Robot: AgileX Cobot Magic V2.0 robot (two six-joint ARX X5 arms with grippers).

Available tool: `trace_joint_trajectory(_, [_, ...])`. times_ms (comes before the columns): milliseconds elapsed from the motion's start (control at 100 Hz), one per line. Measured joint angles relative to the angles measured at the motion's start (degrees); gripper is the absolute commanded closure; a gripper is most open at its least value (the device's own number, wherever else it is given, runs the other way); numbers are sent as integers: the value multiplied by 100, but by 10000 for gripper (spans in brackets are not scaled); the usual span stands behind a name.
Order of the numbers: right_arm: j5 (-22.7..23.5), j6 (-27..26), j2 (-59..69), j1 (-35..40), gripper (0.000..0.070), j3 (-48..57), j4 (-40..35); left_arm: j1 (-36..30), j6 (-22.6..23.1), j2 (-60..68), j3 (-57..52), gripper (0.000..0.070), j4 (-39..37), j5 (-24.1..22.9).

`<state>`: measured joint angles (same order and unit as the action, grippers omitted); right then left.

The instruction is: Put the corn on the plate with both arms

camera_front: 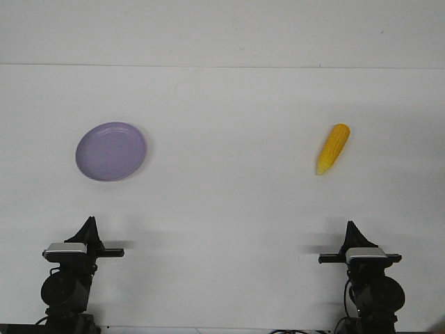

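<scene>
The yellow corn [333,148] lies on the white table at the right, its narrow tip pointing toward the near side. The lavender plate [111,151] lies flat and empty at the left. My left gripper [90,223] rests low at the near left edge, well short of the plate. My right gripper [350,226] rests low at the near right edge, well short of the corn. Each gripper shows as a single pointed tip with the fingers together, holding nothing.
The white table [222,209] runs back to a pale wall, with its far edge [222,66] across the top of the view. Nothing else stands between the plate and the corn.
</scene>
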<state>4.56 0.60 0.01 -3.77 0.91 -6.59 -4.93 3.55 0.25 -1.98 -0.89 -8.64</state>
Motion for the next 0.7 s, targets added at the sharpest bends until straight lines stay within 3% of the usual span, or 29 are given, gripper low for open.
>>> trace_joint_trajectory(520, [0, 0, 0, 0, 688, 0, 0, 0, -15, 0, 0, 685, -4, 0])
trace_joint_trajectory(700, [0, 0, 0, 0, 688, 0, 0, 0, -660, 0, 0, 685, -11, 0])
